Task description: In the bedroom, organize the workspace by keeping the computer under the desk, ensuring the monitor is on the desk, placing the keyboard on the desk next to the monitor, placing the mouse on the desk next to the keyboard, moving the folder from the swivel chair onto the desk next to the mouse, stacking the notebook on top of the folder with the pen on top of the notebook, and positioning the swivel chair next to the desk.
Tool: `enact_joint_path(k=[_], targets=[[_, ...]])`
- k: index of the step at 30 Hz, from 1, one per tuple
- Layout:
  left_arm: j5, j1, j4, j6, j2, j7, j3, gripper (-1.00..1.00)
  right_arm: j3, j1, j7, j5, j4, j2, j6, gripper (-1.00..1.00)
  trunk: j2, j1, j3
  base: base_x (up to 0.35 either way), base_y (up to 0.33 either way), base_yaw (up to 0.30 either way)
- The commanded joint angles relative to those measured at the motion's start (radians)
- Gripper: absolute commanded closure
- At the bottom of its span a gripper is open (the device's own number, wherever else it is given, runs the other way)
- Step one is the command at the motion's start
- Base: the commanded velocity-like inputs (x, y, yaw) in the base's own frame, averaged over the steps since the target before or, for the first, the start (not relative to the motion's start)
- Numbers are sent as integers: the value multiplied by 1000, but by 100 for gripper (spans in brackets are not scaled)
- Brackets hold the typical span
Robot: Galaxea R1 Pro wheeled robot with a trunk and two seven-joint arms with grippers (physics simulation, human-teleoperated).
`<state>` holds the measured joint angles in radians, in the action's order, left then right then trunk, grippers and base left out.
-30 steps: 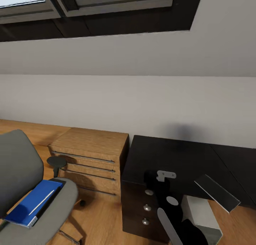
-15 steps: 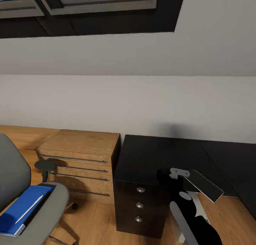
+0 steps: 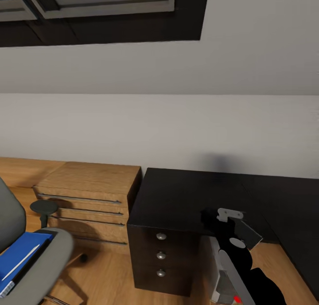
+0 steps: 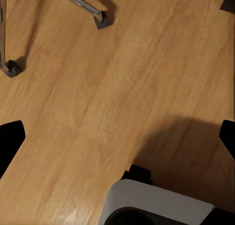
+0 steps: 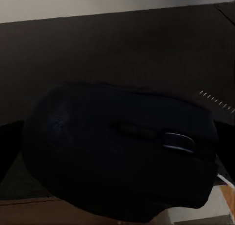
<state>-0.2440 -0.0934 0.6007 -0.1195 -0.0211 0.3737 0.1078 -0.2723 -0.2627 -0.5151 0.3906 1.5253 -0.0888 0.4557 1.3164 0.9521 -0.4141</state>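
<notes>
My right gripper point(image 3: 212, 219) hangs low over the black desk point(image 3: 177, 194) near its front edge. It is shut on the black mouse point(image 5: 122, 146), which looms close in the right wrist view. Just beside that wrist, the dark notebook point(image 3: 249, 235) juts over the desk's front edge. The light-grey computer point(image 3: 221, 280) stands under the desk. At lower left, the grey swivel chair point(image 3: 44, 265) carries the blue folder point(image 3: 20, 256) with the pale pen point(image 3: 20, 263) on it. A dark strip edges the folder; I cannot tell what it is. The monitor is out of view. My left gripper point(image 4: 117, 141) is open above wooden floor.
A light wooden low cabinet point(image 3: 84, 192) stands against the wall left of the desk's dark drawer unit point(image 3: 160, 260). The chair's metal base and castors point(image 4: 102, 20) lie on the floor near my left gripper, with my own white base point(image 4: 156, 205) close behind.
The head view has panned right, so everything slid left in the picture. My right arm with the mouse has moved right along the desk, closer to the notebook.
</notes>
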Motion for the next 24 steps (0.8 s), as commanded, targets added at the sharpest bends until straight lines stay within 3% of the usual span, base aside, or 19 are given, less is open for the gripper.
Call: enact_joint_path(k=[1,4,8,15,21,24], targets=[[-11,0,1,-4,1,7,6,-100,-2,-1,-9,9,2,-11,13,100,1,0,0,0,-26,-193],[-11,0,1,-5,2,7,5,-100,6,-1,-7,11,2,-37,45,100,1,0,2,0,-15,-223],[-11,0,1,-5,4,7,4,-100,55,-1,4,13,2,-62,71,100,1,0,5,0,-5,-250],[-10,0,-32,-4,1,5,4,-100,191,-1,90,12,0,-78,148,100,1,0,10,0,-1,-260],[-10,0,-42,-6,3,6,4,-100,354,-1,193,11,-3,-91,236,100,1,0,15,0,0,-262],[-13,0,-42,-44,6,9,1,-100,383,-1,236,11,-5,-103,254,100,1,0,17,0,0,-262]])
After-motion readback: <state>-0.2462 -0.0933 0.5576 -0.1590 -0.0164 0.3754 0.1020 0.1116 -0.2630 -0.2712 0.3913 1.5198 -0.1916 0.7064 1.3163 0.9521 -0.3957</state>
